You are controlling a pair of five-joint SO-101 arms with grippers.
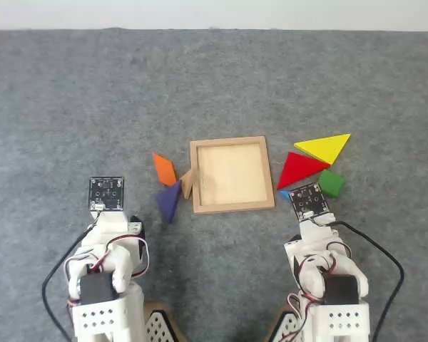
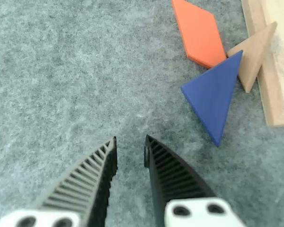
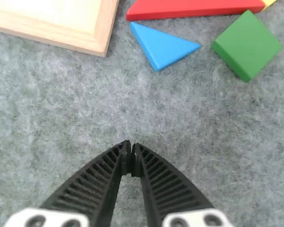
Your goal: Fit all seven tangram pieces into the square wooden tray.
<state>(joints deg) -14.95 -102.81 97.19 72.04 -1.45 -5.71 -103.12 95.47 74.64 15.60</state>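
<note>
**Tray.** We locate the square wooden tray [image 1: 232,140] at the centre of the grey mat [image 1: 93,92], between the two arms and ahead of them. All seven pieces lie outside its recess.

**Pieces, left group.** The orange parallelogram [image 2: 199,30] lies flat just beside the tray's left rim. The dark blue triangle [image 2: 215,94] lies next to it, nearer the arms. The plain wooden triangle [image 2: 253,59] overlaps the left rim. It appears to lean on it at a tilt, though we cannot confirm this from the angle.

**Pieces, right group.** The yellow triangle [image 1: 323,147] lies farthest from the arms, with the red triangle [image 1: 299,169] touching it and just beside the tray's right rim. The green square [image 3: 246,45] and the light blue triangle [image 3: 163,45] lie nearer the right arm, close together but apart.

**Left gripper** [image 2: 130,142]. The jaws stand a narrow gap apart and hold nothing. The gripper is over bare mat, near the dark blue triangle but not touching it.

**Right gripper** [image 3: 131,144]. The jaws are closed tip to tip with nothing between them, over bare mat near the light blue triangle.
</note>
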